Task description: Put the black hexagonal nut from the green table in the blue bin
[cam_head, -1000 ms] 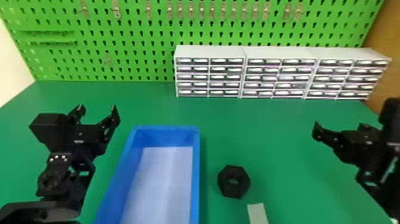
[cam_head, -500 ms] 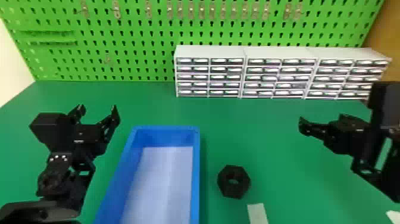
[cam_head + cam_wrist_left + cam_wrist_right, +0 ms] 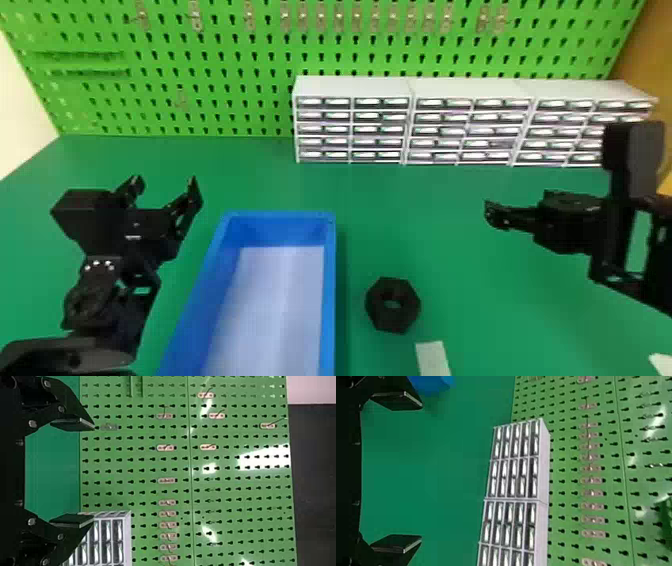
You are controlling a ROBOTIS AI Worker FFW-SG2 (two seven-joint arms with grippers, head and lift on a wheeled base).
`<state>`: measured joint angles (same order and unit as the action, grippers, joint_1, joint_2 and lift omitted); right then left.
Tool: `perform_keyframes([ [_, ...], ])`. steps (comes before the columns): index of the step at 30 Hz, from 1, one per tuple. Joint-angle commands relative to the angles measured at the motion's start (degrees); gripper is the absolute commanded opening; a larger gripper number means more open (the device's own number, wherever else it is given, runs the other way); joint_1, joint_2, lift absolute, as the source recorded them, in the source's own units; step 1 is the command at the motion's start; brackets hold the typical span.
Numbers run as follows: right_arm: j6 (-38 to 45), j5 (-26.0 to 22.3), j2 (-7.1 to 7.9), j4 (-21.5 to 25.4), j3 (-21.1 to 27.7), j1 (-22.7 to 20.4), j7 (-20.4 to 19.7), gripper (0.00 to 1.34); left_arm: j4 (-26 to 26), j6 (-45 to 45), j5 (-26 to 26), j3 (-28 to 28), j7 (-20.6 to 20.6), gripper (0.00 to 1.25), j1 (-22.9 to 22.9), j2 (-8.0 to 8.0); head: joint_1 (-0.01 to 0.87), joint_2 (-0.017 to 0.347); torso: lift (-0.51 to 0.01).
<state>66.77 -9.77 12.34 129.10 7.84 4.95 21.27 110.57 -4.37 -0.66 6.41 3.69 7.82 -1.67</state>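
Note:
The black hexagonal nut [image 3: 392, 305] lies flat on the green table [image 3: 420, 200], a short way right of the blue bin [image 3: 329, 300]. My right gripper [image 3: 492, 215] is over the table's right side, behind and to the right of the nut; in the right wrist view the same gripper [image 3: 417, 475] stands open with nothing between its fingers. Parked left of the bin is my left gripper [image 3: 165, 187], and the left wrist view has this gripper [image 3: 93, 473] open too, holding nothing.
White drawer cabinets [image 3: 350, 87] stand along the back of the table, against a green pegboard [image 3: 225, 75]. A pale strip [image 3: 433, 357] lies in front of the nut, and a white piece [image 3: 662, 365] is at the bottom right corner.
My right arm has come farther in from the right, its gripper moving left toward the middle of the table. The left arm, nut and bin have stayed where they were.

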Motion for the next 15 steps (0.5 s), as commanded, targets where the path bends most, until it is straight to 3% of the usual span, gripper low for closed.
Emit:
perform_keyframes([
  [1, 2.9, 0.0, 1.63, 0.0, -1.3, 1.5, 1.8, 1.22, 0.0, 0.0, 0.1, 0.0, 0.0, 0.81, 0.0, 0.00, 0.657, 0.057, -0.095],
  [15, 10.3, 1.7, 3.48, 0.0, -2.7, 2.7, 9.0, 1.22, 0.0, 0.0, 0.4, 0.4, 0.0, 0.81, 0.3, 0.00, 0.657, 0.057, -0.095],
])
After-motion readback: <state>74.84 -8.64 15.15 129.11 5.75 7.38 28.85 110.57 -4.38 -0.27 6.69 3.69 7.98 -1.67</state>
